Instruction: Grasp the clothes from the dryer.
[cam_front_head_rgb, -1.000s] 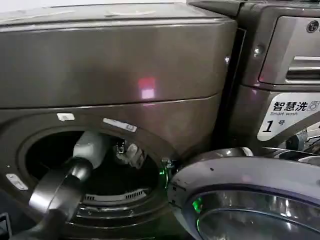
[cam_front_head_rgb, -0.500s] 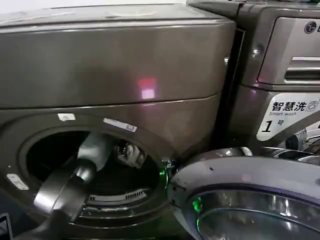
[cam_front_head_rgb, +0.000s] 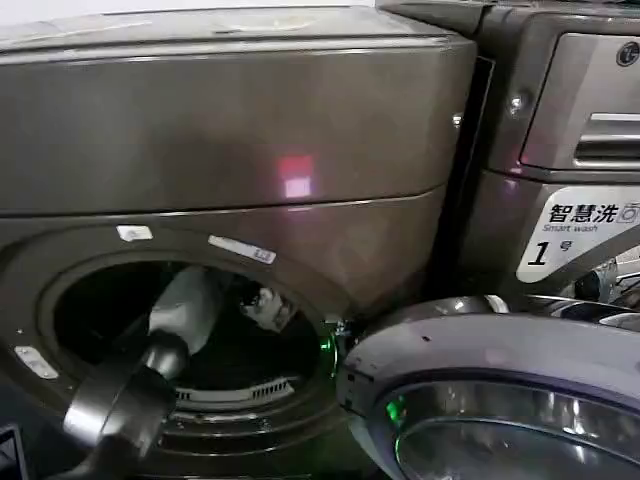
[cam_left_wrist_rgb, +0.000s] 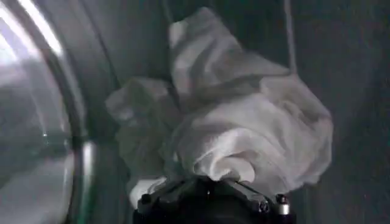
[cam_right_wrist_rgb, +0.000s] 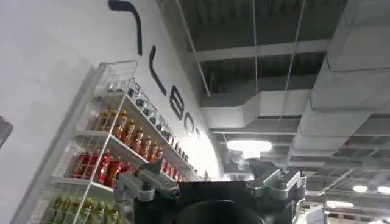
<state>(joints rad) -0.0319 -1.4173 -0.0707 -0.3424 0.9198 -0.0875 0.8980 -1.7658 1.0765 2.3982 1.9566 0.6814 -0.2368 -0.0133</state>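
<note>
Left pincer (cam_front_head_rgb: 262, 303) grips the clothes (cam_left_wrist_rgb: 244, 128) inside the dryer (cam_front_head_rgb: 230, 140)

The left gripper (cam_left_wrist_rgb: 207, 195) is cut off by the left wrist picture's edge at 6 o'clock, and the clothes (cam_left_wrist_rgb: 231, 122) bunched against it cover its fingers. In the head view the clothes (cam_front_head_rgb: 265, 305) are a small pale scrap at about 2 o'clock in the dryer (cam_front_head_rgb: 230, 150) mouth, too small to tell folds. The open door (cam_front_head_rgb: 500, 400) is cut off at 4 o'clock. The right gripper (cam_right_wrist_rgb: 210, 195) is cropped at 6 o'clock, fingers in frame.
</note>
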